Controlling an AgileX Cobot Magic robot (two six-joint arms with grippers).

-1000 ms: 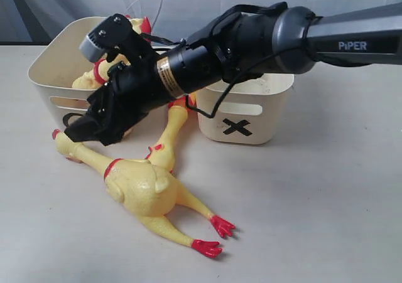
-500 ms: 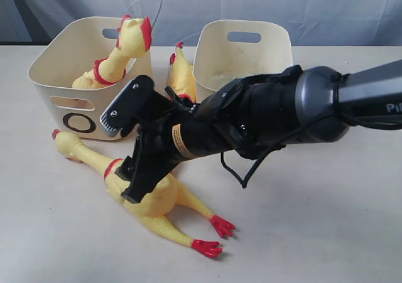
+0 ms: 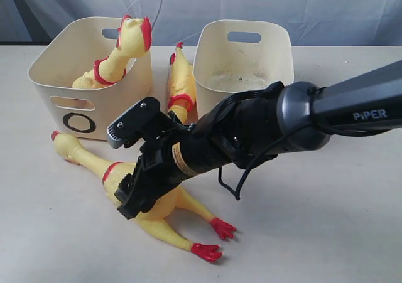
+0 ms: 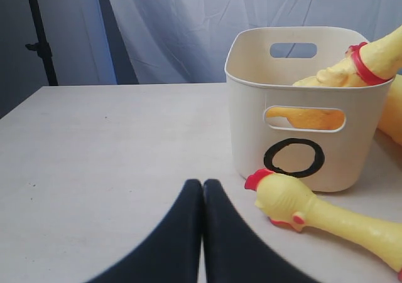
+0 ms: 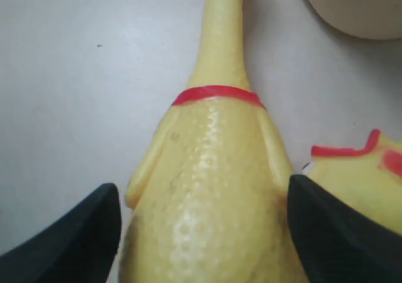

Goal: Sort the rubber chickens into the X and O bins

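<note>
A plump rubber chicken (image 3: 88, 162) lies on the table in front of the O bin (image 3: 44, 66), head toward the bin and red feet toward the front. My right gripper (image 3: 134, 198) is down over its body (image 5: 207, 189), open, with one black finger (image 5: 69, 236) on each flank. A second chicken (image 3: 119, 54) stands in the O bin, head over the rim. The slimmer chicken (image 3: 179, 82) lies between the O bin and the X bin (image 3: 245, 69), whose X mark my arm hides. My left gripper (image 4: 202, 186) is shut and empty, high above the table, off to the left of the lying chicken's head (image 4: 284, 199).
The right arm (image 3: 282, 123) stretches across the front of the X bin. In the right wrist view a cream bin corner (image 5: 358, 7) and a part of the slim chicken (image 5: 358, 176) sit close to the plump one. A grey curtain hangs behind the table.
My right arm swung away from the O bin and came down toward the front. Its gripper has sunk lower and now straddles the plump chicken's body. The chickens have not moved.
</note>
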